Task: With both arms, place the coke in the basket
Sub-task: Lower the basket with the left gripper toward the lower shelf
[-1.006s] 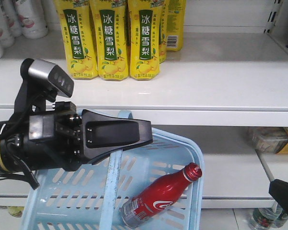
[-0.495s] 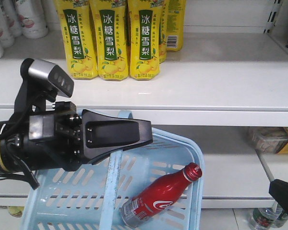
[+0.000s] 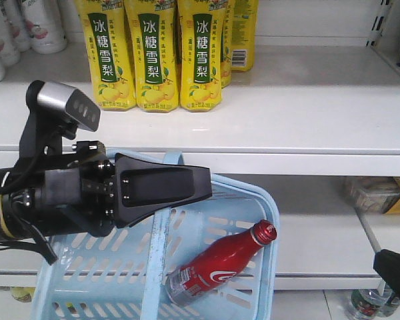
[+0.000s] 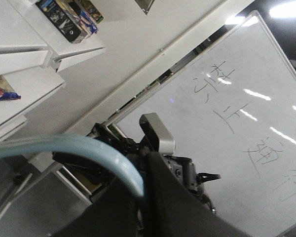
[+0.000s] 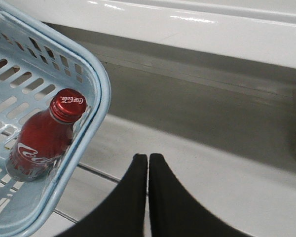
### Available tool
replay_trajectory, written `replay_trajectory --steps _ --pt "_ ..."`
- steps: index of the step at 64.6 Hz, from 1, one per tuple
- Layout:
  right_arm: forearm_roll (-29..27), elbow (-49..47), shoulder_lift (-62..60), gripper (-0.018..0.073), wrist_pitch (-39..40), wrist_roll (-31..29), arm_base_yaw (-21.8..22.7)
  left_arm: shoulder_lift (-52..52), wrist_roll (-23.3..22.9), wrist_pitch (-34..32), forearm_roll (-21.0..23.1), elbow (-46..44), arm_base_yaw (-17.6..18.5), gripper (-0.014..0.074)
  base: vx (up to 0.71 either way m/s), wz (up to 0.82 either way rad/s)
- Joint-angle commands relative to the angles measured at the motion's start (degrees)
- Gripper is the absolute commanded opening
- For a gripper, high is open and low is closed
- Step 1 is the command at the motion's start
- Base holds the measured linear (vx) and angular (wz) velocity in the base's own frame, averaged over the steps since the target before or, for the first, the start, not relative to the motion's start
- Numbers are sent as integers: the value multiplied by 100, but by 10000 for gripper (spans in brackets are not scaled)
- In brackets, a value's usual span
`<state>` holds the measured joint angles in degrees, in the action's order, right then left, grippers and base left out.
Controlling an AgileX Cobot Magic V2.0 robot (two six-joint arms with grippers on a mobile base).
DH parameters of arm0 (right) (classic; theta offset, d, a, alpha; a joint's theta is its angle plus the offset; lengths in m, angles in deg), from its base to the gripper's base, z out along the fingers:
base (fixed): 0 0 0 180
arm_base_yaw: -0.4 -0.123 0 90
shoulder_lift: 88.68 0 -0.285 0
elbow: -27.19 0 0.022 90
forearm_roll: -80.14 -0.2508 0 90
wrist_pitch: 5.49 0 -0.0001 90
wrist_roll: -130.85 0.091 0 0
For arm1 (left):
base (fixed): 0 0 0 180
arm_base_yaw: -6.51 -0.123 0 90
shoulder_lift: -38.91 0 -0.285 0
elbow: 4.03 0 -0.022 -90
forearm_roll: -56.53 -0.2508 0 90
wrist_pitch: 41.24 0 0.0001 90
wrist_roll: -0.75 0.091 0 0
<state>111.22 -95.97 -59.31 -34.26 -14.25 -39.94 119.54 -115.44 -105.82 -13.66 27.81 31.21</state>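
Coke [image 3: 217,270] is inside the basket [image 3: 270,220], lying on its side on the slotted floor, red cap toward the basket's right wall, base toward the middle. In the right wrist view the bottle's cap sits just inside the rounded rim and nothing grips the bottle.

Left gripper [image 3: 203,187] is over the basket's rear rim, at the top of the flat blue handle [image 3: 155,267], which runs down the middle of the basket in the front view. Left wrist view shows the pale blue handle curving straight into the black fingers [image 4: 163,197], with the bar disappearing between them: left claw is pinching the handle. Grey camera box [image 3: 67,103] sits on top of that arm.

Right gripper [image 5: 148,163] is outside the basket, to the right of its rim, over the white lower shelf [image 5: 227,163]. Its two black fingers are pressed together tip to tip with only a hairline seam between, nothing held. Front view only catches a black corner of it at the lower right edge.

Yellow pear drink bottles [image 3: 157,53] stand upright on the upper shelf [image 3: 307,113], behind and above the basket.
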Motion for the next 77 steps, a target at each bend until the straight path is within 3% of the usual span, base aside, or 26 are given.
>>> replay_trajectory --steps 1,17,32,43,51,62,77 --pt "183 -165 26 -2 360 -13 26 -191 701 -150 652 -201 41 -6 0 0" --pt "183 -165 26 -2 366 -13 26 -197 1048 140 795 -201 41 -6 0 0" --pt "183 -165 26 -2 361 -13 26 -201 2266 421 1027 -201 41 -6 0 0" --pt "183 -165 26 -2 357 -13 26 -201 3532 584 1254 -201 41 -6 0 0" --pt "183 -165 26 -2 357 -13 26 -201 3953 927 1519 -201 41 -6 0 0" --pt "183 -165 26 -2 357 -13 26 -267 4552 2047 2185 -201 41 -6 0 0" --pt "177 -165 38 -2 360 -13 26 -601 5633 3931 3481 -180 41 -6 0 0"
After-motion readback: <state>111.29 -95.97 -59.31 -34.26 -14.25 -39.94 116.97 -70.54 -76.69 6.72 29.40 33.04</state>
